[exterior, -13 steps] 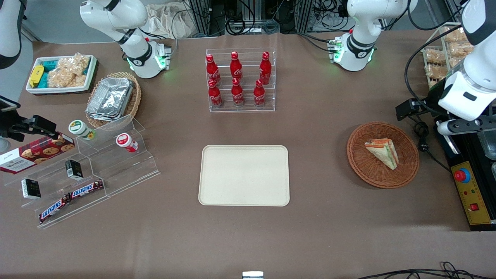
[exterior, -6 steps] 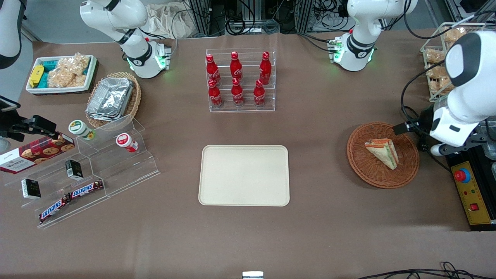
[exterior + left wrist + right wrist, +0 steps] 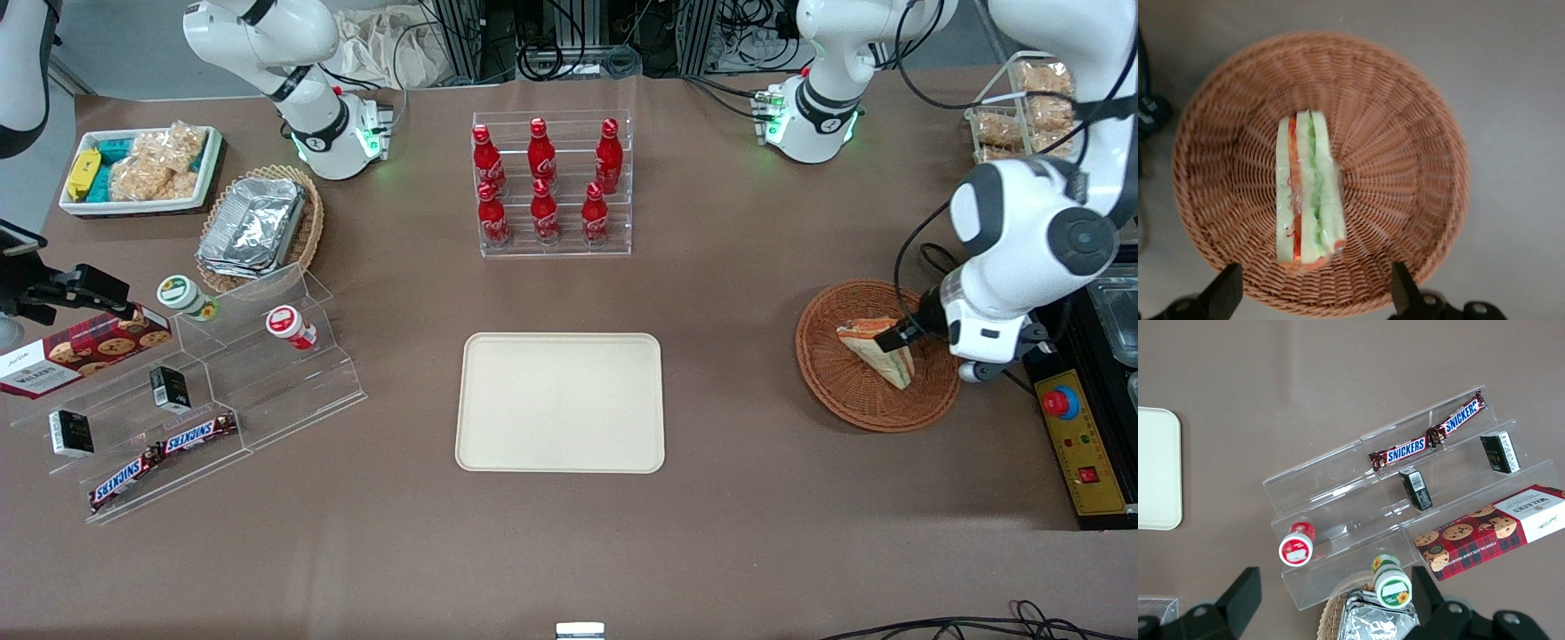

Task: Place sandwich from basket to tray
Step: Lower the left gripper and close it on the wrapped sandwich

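Gripper: held above the basket, fingers spread wide; nothing is clasped and nothing is touched.
Gripper, front view: mostly hidden by the arm's wrist; one dark fingertip appears to hang over the sandwich, though contact cannot be judged from here.
Sandwich: laid on its side in the middle of the basket, wrapped, orange and green layers showing.
Basket: set between the tray and the black machine on the right.
Tray: placed at mid-table, well apart from the basket.
Bottle rack: set farther from the front camera than the tray.
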